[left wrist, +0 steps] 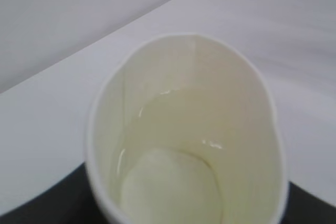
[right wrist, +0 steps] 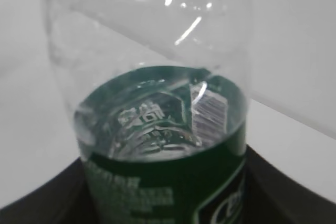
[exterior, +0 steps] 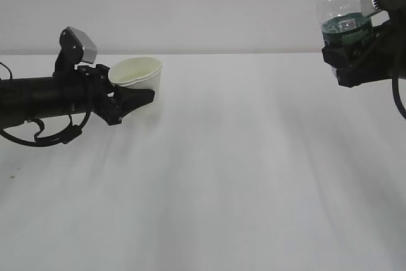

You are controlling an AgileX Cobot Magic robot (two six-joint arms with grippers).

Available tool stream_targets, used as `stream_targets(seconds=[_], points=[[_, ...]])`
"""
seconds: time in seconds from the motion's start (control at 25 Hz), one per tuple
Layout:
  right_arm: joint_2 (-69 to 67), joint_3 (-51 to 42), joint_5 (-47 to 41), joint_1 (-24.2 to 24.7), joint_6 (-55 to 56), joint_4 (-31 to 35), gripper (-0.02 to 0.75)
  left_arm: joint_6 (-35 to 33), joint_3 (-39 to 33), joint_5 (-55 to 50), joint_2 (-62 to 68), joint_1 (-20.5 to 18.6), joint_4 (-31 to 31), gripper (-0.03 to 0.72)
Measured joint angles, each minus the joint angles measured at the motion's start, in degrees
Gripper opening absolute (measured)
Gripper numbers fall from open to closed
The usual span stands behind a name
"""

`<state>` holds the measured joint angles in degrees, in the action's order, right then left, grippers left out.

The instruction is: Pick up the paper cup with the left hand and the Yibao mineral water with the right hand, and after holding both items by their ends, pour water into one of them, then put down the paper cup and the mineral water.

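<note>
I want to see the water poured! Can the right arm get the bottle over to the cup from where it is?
Probably yes. The right hand holds the Yibao mineral water up high, the left hand holds the paper cup mouth-up, and only bare table lies between them.

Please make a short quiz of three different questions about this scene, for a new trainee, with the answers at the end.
1. True or false: the paper cup stands on the table with nothing holding it.
2. Which end effector holds the Yibao mineral water? A) left B) right C) neither
3. Fill in: the left wrist view shows a little ____ inside the cup.

Key:
1. False. The left end effector holds it, tilted.
2. B. The right end effector grips it at the green label.
3. Liquid, pooled near the bottom.
</note>
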<state>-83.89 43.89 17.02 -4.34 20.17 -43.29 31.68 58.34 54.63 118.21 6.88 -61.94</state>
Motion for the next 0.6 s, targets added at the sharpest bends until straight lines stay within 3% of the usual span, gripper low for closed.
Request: stream_targets(seconds=[0.2, 0.6], points=[[0.0, 0.0, 0.0, 0.0, 0.0, 0.0, 0.462, -4.5, -2.0, 0.2, 0.0, -1.6, 3.1, 0.426], [0.0, 0.0, 0.0, 0.1, 0.0, 0.0, 0.462, -6.9, -2.6, 4.9, 4.0, -3.3, 6.3, 0.426]])
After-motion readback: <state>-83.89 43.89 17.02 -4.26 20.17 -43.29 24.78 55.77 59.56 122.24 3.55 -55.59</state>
